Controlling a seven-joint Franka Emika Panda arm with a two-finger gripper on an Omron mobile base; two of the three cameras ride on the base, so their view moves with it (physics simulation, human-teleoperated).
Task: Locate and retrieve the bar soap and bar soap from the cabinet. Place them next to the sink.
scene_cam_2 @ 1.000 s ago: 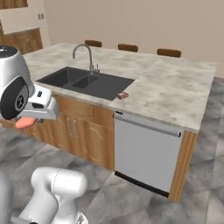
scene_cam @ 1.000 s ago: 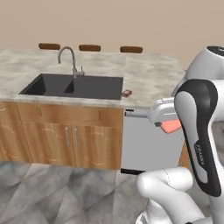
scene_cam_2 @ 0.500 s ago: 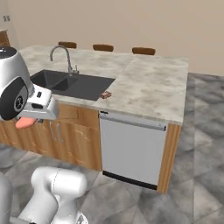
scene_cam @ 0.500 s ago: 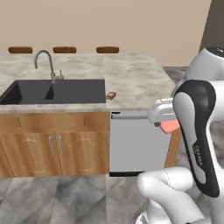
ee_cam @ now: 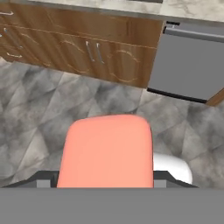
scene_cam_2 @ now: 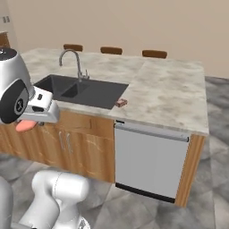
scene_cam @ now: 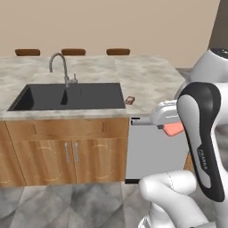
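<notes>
I've got the gripper point(scene_cam: 174, 129) clamped on the pink soap point(ee_cam: 106, 151), carried low in front of the dishwasher point(scene_cam_2: 150, 161) (the fingers show on either side of the bar, so I judge the grip from how it sits). The brown soap point(scene_cam: 129, 100) already lies on the counter point(scene_cam_2: 170, 96) just beside the sink point(scene_cam: 71, 95). To do this well I'd lift the bar above the counter edge before reaching in, then set it down beside the brown one without knocking it into the basin.
</notes>
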